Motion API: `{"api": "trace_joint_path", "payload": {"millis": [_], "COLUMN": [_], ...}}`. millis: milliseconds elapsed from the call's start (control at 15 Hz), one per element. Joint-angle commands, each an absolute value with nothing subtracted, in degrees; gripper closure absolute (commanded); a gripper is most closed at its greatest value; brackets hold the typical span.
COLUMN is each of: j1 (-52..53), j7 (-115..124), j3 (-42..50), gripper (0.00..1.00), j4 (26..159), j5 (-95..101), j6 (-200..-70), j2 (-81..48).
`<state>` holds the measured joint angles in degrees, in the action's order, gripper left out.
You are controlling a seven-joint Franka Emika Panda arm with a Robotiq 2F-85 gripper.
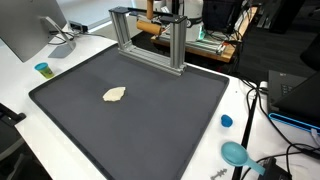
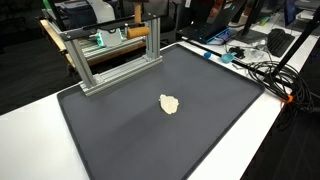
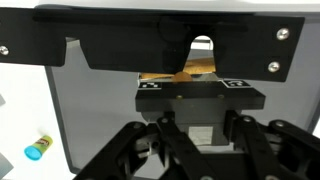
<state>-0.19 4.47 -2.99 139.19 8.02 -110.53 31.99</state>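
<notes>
With the black block seemingly in grip, the aluminium frame (image 1: 180, 45) at the worktop's (image 1: 15, 82) back edge looks to be under approach: the tool (image 3: 200, 150), whose opening I cannot tell, would need squaring up over it.

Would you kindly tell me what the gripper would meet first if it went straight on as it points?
Most likely the frame's black top plate, as the black block is already in the gripper; depth is hard to judge here.

The lower edge cuts off the pincer (image 3: 197, 140); its opening is perhaps unreadable.
</notes>
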Motion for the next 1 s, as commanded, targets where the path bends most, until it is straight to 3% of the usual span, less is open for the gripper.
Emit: {"api": "trace_joint_path", "payload": {"millis": [0, 933], "j1": [0.2, 0.6], "j7": [5.8, 5.2], "j3": [-3.1, -2.3], "gripper": [0.78, 0.78], "j4": [140.0, 141.7], "j5": [6.7, 4.2], "j6": [-109.1, -104.3], "j2": [32.6, 33.5]}}
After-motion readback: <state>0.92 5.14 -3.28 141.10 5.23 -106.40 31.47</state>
